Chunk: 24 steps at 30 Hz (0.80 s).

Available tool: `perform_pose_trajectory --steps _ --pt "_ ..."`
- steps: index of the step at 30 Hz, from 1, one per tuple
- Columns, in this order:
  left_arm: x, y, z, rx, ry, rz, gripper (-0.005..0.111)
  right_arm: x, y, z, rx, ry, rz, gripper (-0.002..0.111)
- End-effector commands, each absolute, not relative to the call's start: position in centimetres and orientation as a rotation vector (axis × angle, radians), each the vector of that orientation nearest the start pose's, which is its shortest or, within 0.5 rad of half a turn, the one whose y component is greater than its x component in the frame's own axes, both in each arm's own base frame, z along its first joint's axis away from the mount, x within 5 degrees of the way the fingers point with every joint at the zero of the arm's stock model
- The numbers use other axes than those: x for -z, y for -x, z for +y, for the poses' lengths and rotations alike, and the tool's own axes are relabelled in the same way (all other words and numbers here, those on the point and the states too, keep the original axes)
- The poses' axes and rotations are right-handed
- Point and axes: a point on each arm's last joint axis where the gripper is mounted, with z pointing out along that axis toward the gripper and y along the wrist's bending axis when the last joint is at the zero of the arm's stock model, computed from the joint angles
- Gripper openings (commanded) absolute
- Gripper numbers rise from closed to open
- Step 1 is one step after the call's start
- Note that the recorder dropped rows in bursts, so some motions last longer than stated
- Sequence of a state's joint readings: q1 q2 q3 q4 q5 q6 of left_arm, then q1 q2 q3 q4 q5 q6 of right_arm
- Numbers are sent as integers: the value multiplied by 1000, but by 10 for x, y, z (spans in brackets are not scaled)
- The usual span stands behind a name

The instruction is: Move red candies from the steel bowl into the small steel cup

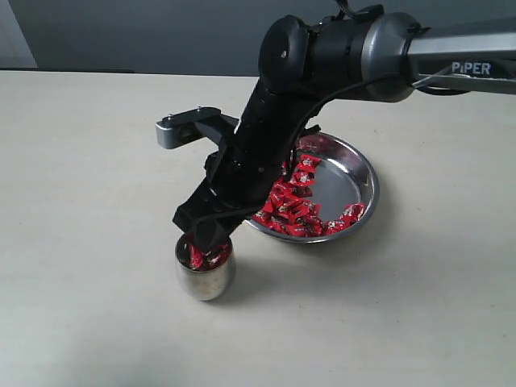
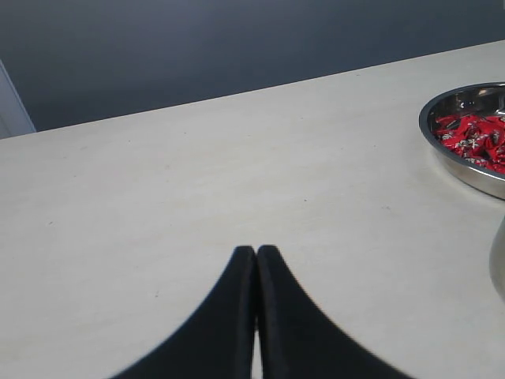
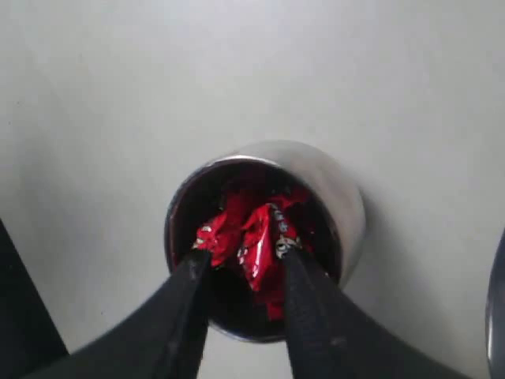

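Note:
The small steel cup (image 1: pixel 206 274) stands on the table in front of and to the left of the steel bowl (image 1: pixel 367 165). Many red candies (image 1: pixel 294 211) lie in the near part of the bowl. A few more red candies (image 3: pixel 256 237) sit inside the cup (image 3: pixel 339 189). My right gripper (image 3: pixel 242 254) hangs right over the cup's mouth, open, its fingers apart on either side of a candy at the top of the heap. In the exterior view this gripper (image 1: pixel 205 238) reaches down and leftward from the bowl. My left gripper (image 2: pixel 256 251) is shut and empty above bare table.
The left wrist view has the bowl (image 2: pixel 465 170) with candies (image 2: pixel 473 134) at one edge and a sliver of the cup (image 2: pixel 499 260) beside it. The right arm (image 1: pixel 266 153) crosses over the bowl's left rim. A dark wall runs behind the table's far edge.

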<state>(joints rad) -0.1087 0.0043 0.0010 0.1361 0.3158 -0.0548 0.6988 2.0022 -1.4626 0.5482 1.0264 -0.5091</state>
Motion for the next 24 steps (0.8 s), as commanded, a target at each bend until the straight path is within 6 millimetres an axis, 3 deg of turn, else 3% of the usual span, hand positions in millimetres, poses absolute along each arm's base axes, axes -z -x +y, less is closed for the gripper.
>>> perform_pose_trajectory --steps 1,5,12,18,24 --pt "-186 -54 -3 -3 -136 1784 0 -194 -280 289 -753 1386 2672 32" --pt "-186 -54 -3 -3 -136 1784 0 -202 -282 288 -729 1366 2628 32" --pt "-186 -54 -3 -3 -136 1784 0 -229 -297 275 -436 1234 2504 32" --pt "-186 -54 -3 -3 -136 1784 0 -230 -308 259 -136 1171 2519 32" --pt "-186 -54 -3 -3 -136 1784 0 -230 -314 251 -23 1121 2520 32"
